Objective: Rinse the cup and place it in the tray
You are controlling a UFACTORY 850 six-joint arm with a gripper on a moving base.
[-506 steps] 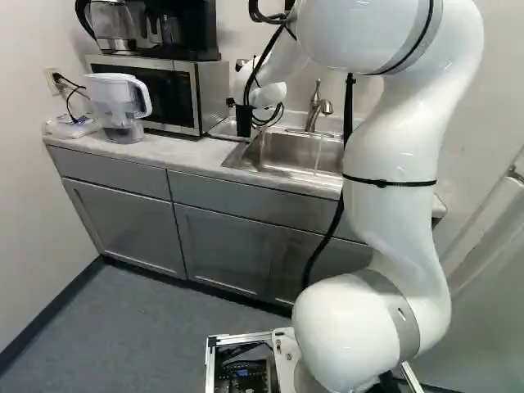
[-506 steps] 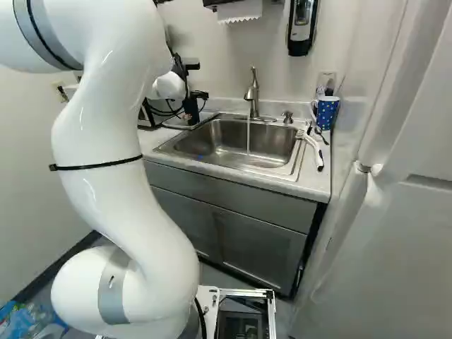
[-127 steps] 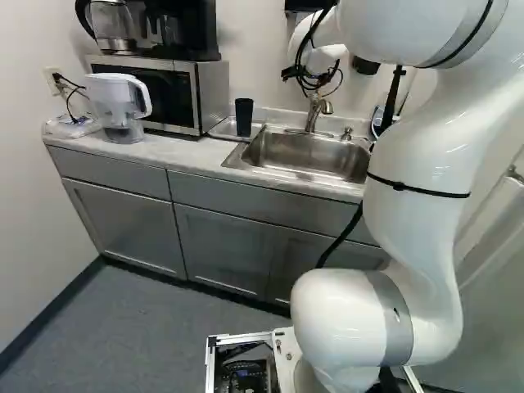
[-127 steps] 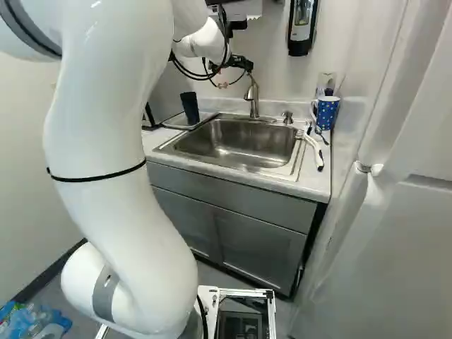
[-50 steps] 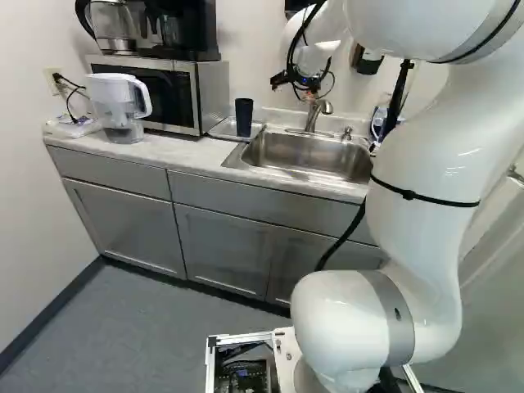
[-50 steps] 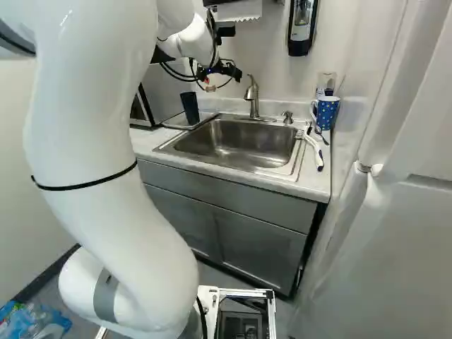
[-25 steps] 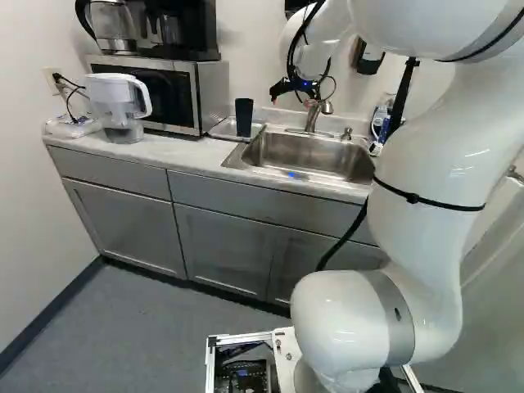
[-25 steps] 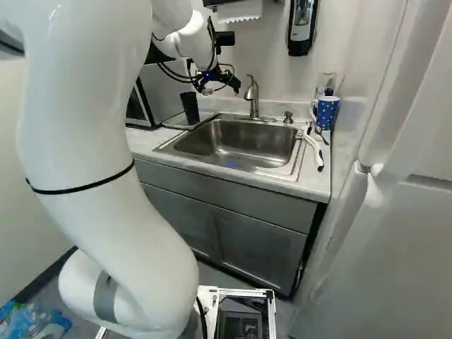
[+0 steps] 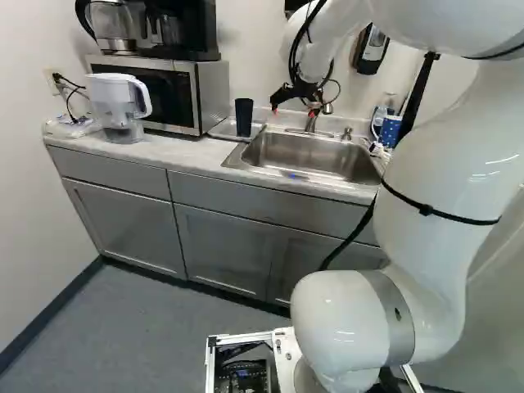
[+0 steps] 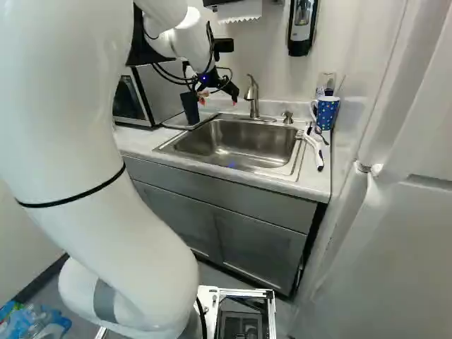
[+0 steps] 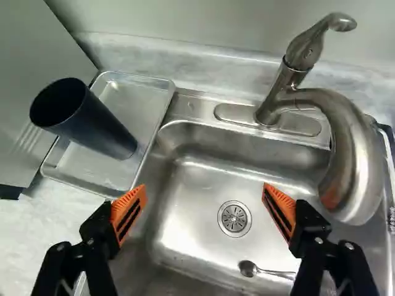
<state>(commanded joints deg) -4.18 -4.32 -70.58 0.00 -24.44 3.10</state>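
Over sink, gripper angled down, fingers wide open; cup upright in tray, mouth up, long axis vert.

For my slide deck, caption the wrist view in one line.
Open gripper over a sink holding a spoon; dark cup standing in the metal tray alongside.

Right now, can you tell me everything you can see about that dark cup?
The cup is tall, plain and near-black, smooth and probably plastic, with no handle. Its round, open mouth is wider than its base. It stands upright in the shallow metal tray beside the sink, touching only the tray. The open gripper is clear of it. Its inside is too dark to read.
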